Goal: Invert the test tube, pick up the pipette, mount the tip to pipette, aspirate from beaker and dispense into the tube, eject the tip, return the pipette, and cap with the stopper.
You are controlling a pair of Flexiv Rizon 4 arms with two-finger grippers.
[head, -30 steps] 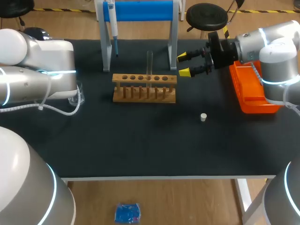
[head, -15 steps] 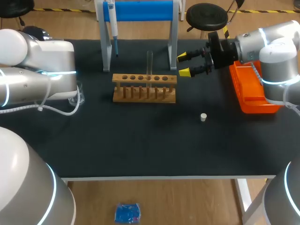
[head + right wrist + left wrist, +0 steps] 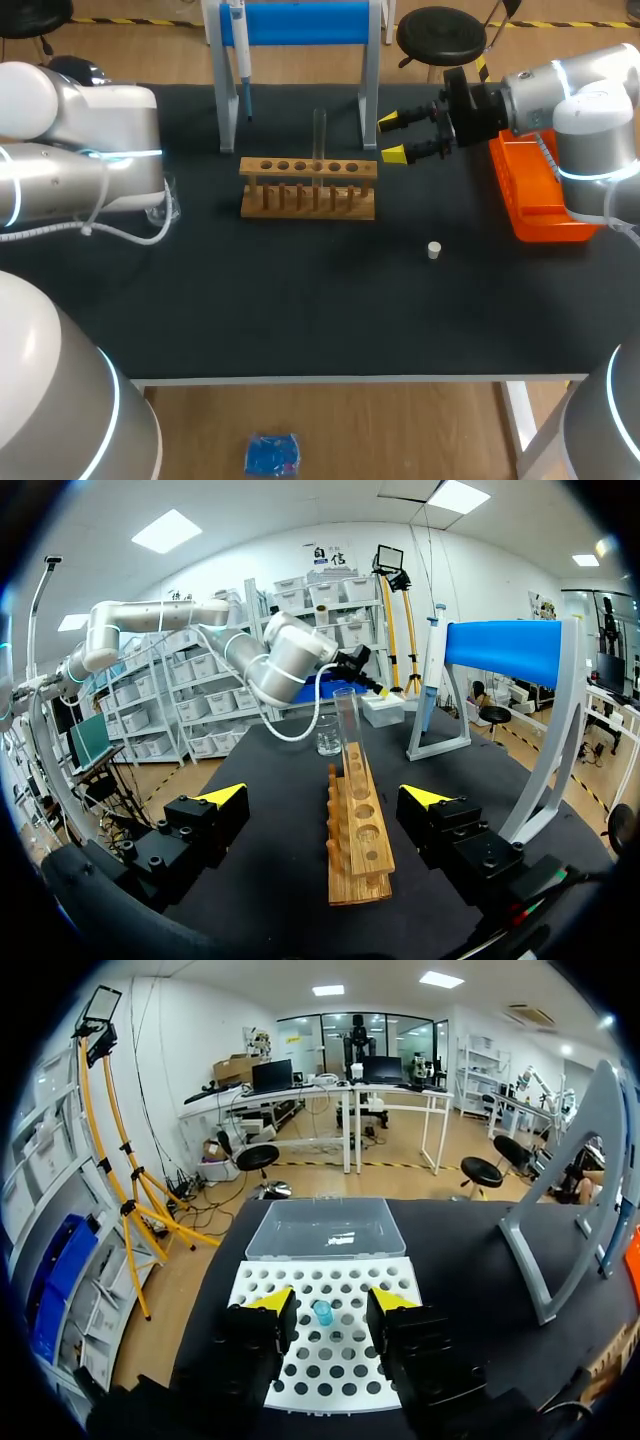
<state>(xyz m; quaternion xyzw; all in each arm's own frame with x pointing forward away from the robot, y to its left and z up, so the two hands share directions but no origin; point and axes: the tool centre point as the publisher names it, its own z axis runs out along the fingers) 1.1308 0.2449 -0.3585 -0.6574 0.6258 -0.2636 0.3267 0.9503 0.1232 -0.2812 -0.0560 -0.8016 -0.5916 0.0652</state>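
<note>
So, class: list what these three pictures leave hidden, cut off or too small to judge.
- Head view: the left arm hides the left gripper and the tip rack.
- Beaker: mostly behind that arm in the head view, far off in the right wrist view; liquid level unreadable.
- Test tube: clear glass, open end unclear.

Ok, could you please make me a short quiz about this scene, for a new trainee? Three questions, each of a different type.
1. True or false: the test tube stands upright in the wooden rack.
2. Where is the pipette? A: in the right arm's fingers. B: hanging on the blue-topped stand. C: lying flat on the table.
3. Fill in the word: the left gripper hovers open over the white tip rack, and the single tip seen between its fingers is ___ in colour.
Key: 1 true; 2 B; 3 blue.
</note>
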